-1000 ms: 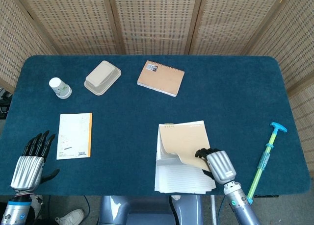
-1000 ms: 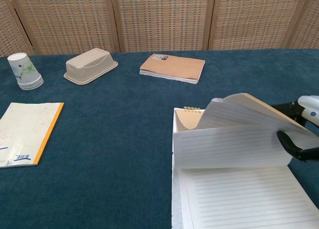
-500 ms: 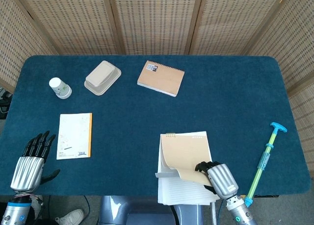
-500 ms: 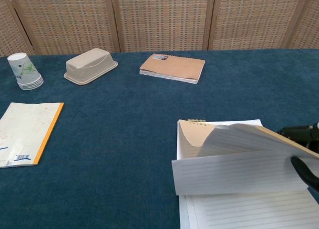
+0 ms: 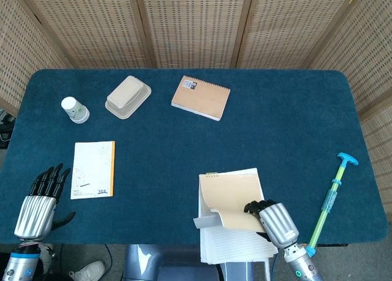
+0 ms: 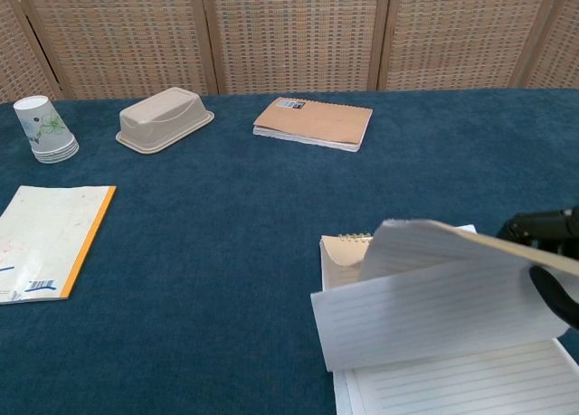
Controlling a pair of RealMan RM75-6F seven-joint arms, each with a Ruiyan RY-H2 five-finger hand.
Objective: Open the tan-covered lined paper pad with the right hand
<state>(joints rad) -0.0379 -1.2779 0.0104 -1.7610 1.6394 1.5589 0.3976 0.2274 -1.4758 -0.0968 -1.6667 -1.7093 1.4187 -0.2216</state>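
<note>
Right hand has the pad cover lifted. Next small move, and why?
Probably carry the cover up and away toward the spiral edge. The right hand grips the tan cover with a lined sheet, both curled and raised over the pad's exposed lined pages, not yet folded back flat.

In the head view, my right hand sits at the lower right of centre, holding the lifted cover and top sheets of the lined paper pad, which lies at the bottom centre on the table. To the right of it, near the lower right edge, lies a long-handled tool. My left hand is at the lower left corner, held above the table's near edge, with a flat booklet just right of and above it. In the upper left stand a stack of paper cups and, right of it, a lidded container. A spiral notebook lies at the upper centre, right of the container.
</note>
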